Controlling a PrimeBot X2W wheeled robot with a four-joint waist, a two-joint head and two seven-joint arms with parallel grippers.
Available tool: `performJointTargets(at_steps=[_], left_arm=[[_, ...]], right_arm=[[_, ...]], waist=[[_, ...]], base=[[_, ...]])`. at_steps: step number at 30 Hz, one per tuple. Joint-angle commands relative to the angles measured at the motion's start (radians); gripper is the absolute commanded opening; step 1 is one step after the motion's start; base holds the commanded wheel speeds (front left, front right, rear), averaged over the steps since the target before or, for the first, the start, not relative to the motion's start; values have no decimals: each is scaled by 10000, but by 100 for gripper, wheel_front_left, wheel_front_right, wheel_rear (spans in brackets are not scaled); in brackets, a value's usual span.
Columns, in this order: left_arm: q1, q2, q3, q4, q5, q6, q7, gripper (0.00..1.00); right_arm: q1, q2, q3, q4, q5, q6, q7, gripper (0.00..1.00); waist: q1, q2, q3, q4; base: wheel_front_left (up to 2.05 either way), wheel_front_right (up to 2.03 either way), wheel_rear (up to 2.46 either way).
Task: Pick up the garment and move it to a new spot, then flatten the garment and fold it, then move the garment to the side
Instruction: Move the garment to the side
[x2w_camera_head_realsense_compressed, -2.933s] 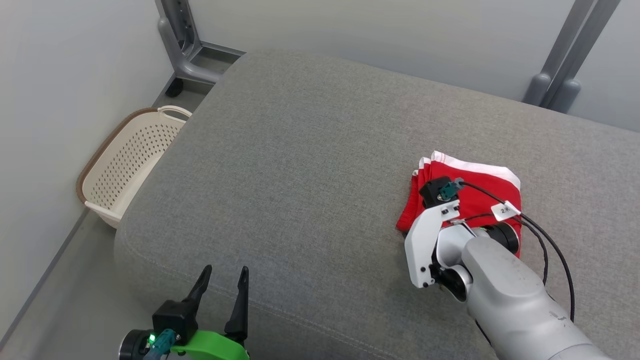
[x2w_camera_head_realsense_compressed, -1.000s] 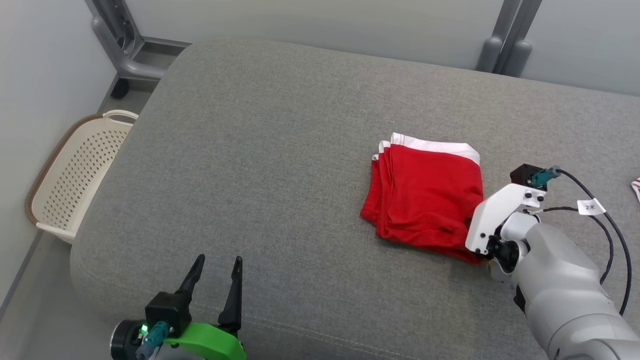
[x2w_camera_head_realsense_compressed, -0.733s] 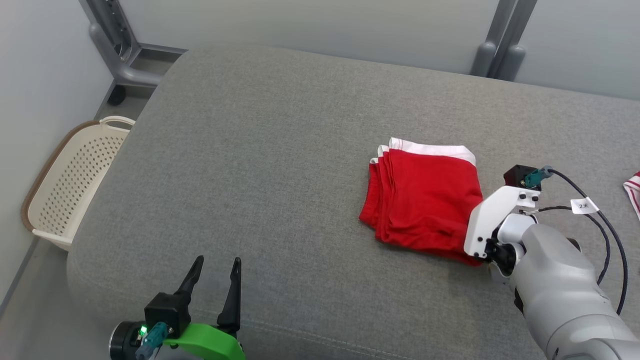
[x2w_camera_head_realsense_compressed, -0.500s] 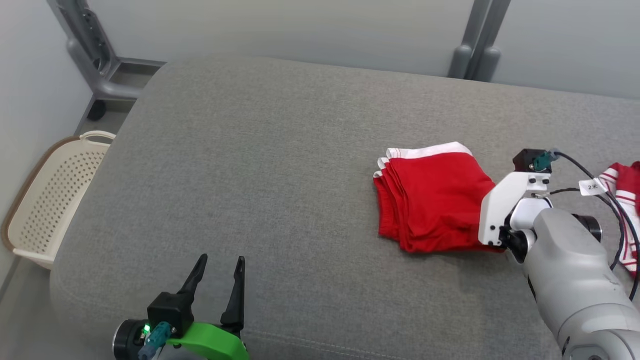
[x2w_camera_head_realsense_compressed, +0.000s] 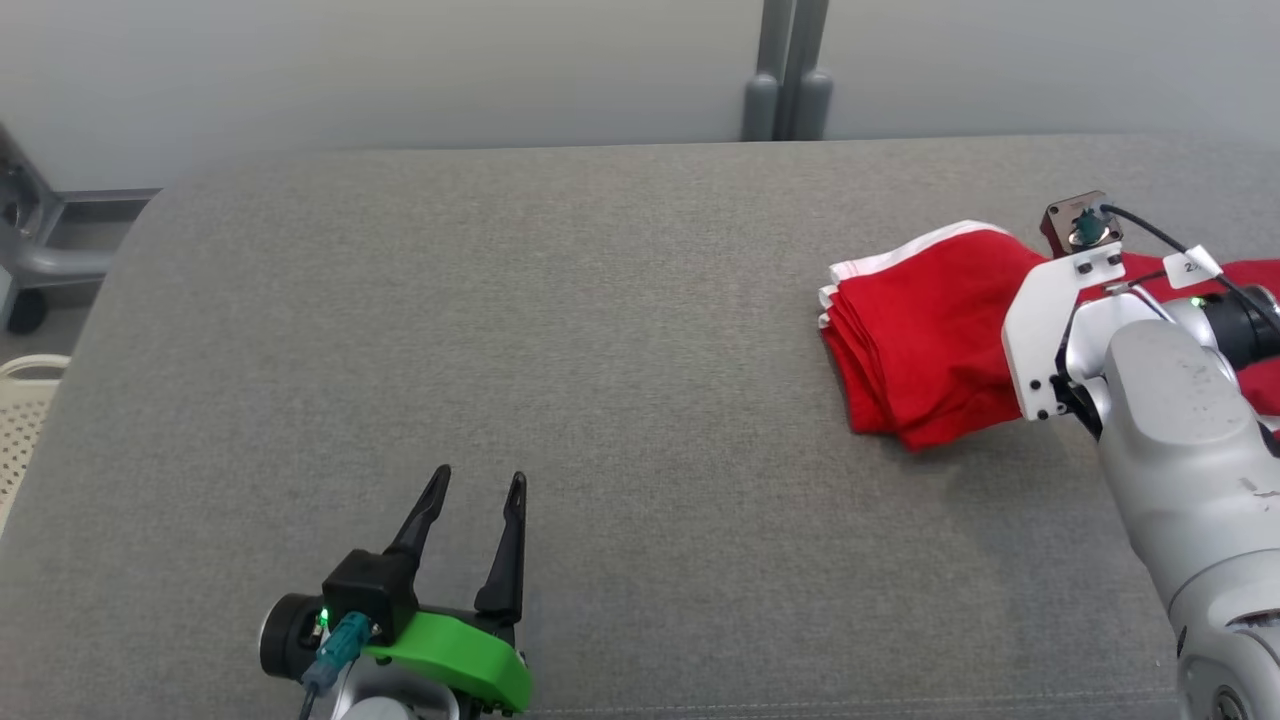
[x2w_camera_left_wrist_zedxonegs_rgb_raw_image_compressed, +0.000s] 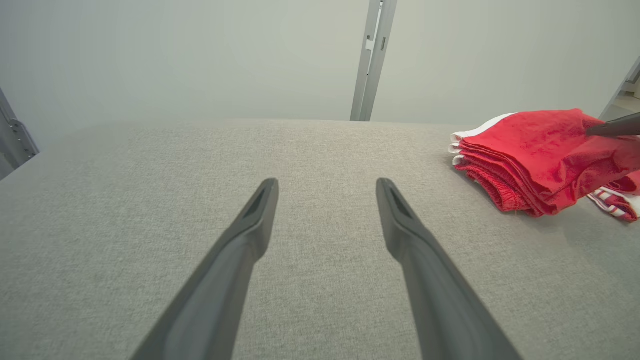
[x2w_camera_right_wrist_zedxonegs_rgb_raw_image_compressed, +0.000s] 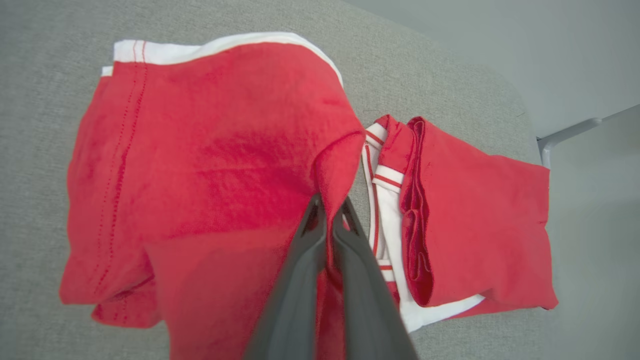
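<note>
Beside a second garment, the right gripper now clamps the red garment, dragged rightward; left gripper stays spread.

left pincer spread wide, right pincer clamped

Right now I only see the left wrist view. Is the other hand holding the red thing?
Observer: Yes. The right fingers are shut, pinching a raised fold of the garment.
Operator: What's the stripy bit next to it?
Observer: A second garment, red with a white striped band, folded beside the first.
Operator: Is anything off to my left?
Observer: A pale basket with holes sits past the left end of the cushion.
</note>
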Motion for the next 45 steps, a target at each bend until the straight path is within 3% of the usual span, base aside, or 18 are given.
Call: performJointTargets(at_steps=[1, 8, 20, 32, 33, 34, 35, 41, 45], left_arm=[[-241, -41, -8, -45, 92, -61, -25, 100], [-612, -133, -77, -72, 284, -186, -24, 100], [-772, -49, 18, -31, 386, -364, -25, 100], [-945, 170, -165, -78, 563, -428, 94, 100], [-953, 192, -192, -94, 572, -431, 117, 100], [-962, 206, -219, -109, 583, -438, 125, 100], [-995, 225, -283, -152, 616, -451, 156, 100], [-999, 248, -357, -209, 613, -405, 164, 100], [-945, 265, -288, -250, 593, -298, 119, 100]], right_arm=[[-174, -137, 228, -142, -145, -16, -3, 0], [-608, -796, 1418, -640, -273, -16, -31, 0], [-618, -2372, 2582, -1451, 312, -16, 363, 0], [64, -3651, 2354, -2016, 366, -18, 560, 0], [150, -3732, 2302, -2044, 250, -18, 525, 13], [208, -3844, 2203, -2073, 158, -18, 442, 53], [298, -4172, 1859, -2038, -54, -20, 293, 100], [744, -4104, 663, -2313, -576, -18, -531, 100], [1000, -3644, 113, -2510, -828, -18, -920, 100]], waist=[[0, -1, 310, -730], [0, -1, 862, -1153], [0, -1, 1177, -1145], [0, -1, 1577, -633], [0, -1, 1634, -563], [0, -1, 1682, -491], [0, -1, 1780, -339], [0, -1, 1852, -103], [0, -1, 1754, -110]], base=[[0, 0, 0], [0, 0, 0], [0, 0, 0], [0, 0, 0], [0, 0, 0], [0, 0, 0], [0, 0, 0], [0, 0, 0], [0, 0, 0]])
